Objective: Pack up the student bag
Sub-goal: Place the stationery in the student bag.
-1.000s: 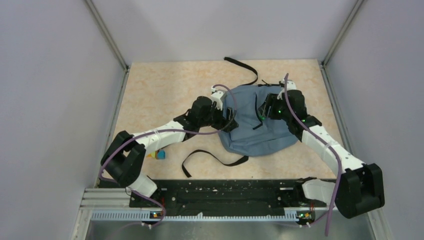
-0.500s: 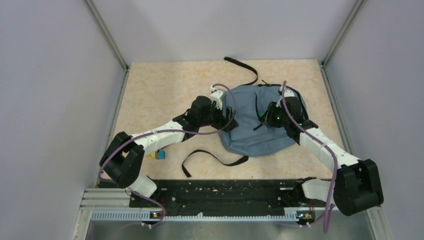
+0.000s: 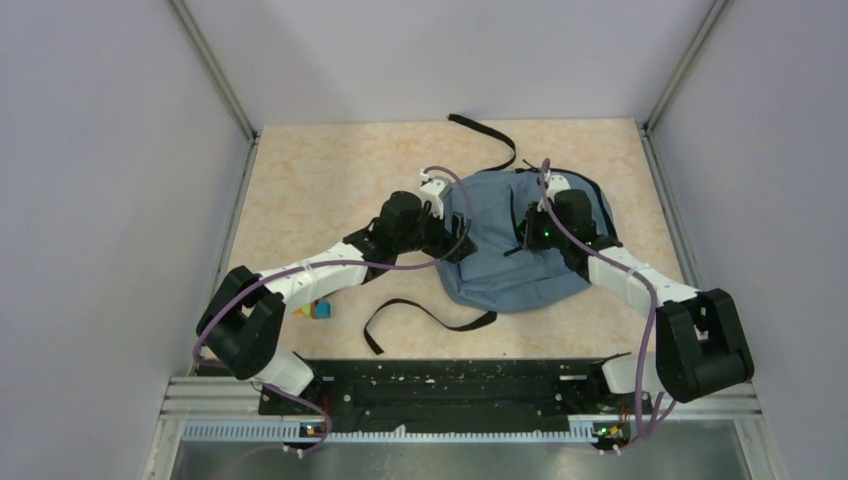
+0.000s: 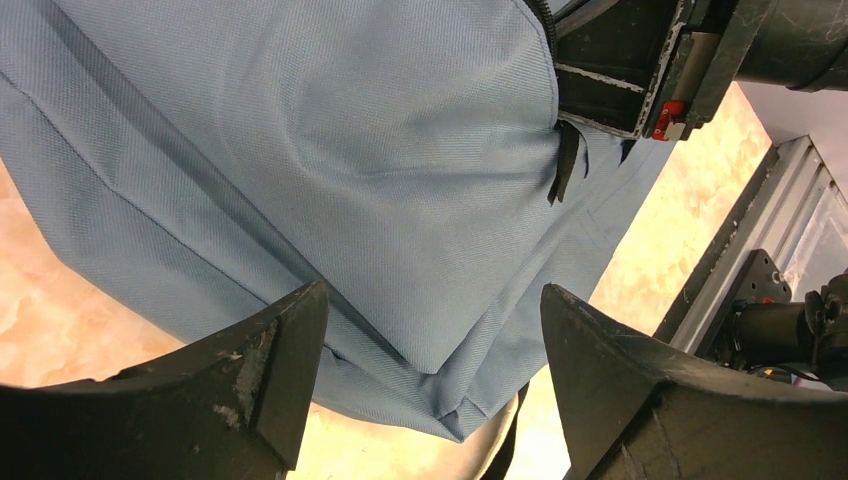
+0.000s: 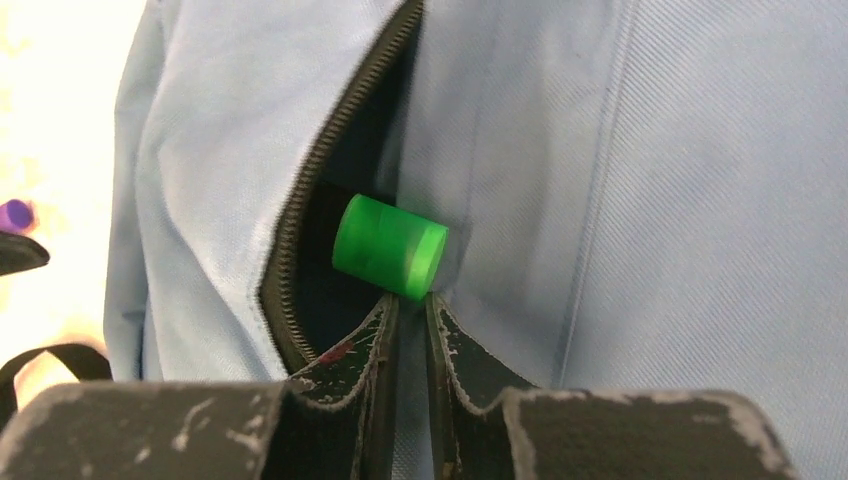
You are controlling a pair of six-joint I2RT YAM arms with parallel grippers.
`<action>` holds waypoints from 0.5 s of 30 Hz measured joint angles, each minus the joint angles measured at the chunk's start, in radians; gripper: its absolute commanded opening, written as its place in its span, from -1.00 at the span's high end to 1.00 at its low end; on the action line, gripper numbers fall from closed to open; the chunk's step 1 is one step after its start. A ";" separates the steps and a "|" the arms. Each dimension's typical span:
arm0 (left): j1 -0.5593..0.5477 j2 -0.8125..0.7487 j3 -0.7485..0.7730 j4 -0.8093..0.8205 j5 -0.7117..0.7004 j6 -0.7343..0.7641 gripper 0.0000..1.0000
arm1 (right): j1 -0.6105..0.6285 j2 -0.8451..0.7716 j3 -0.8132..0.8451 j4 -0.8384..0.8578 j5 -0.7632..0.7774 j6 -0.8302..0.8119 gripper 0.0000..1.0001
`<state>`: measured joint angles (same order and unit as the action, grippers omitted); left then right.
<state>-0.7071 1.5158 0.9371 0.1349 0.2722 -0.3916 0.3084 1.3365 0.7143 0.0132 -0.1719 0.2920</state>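
Packing is reaching the point where a small green cylinder (image 5: pixel 390 247) is going into the student bag (image 3: pixel 500 275). The bag is lying flat on the surface (image 3: pixel 330 180), a little right of centre, with its black straps (image 3: pixel 420 310) trailing off its back and front left.

The right gripper (image 5: pixel 410 305) is hovering over the bag's upper part, right at the open zip pocket (image 5: pixel 320 220). Its jaws are drawn almost together, with only a slit between them. The tips are touching the cylinder's near edge and are not wrapping around it. The cylinder is sitting half across the zipper line, against the dark lining.

The left gripper (image 4: pixel 430 310) is waiting at the bag's left edge with its jaws spread wide, and nothing is between them but fabric lying farther off.

To my eye the insertion step is nearly finishing. The next move looks like a gentle push forward so the cylinder slides fully under the pocket lip. The left jaws could usefully be pinning or lifting the cloth so the opening does not collapse. A small blue and yellow item (image 3: pixel 320 309) is lying beside the left arm, apart from the bag, seemingly awaiting its turn.
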 measured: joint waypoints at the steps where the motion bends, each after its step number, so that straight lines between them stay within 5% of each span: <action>1: 0.000 0.000 0.000 0.000 0.000 0.000 -0.64 | 0.003 0.002 0.000 0.013 -0.008 -0.013 0.72; 15: 0.000 0.001 0.000 0.000 0.027 -0.001 -0.64 | 0.036 0.087 0.035 0.165 -0.147 -0.118 0.62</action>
<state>-0.7071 1.5166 0.9371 0.1352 0.2989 -0.3923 0.3443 1.4239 0.7498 0.1780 -0.3187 0.1741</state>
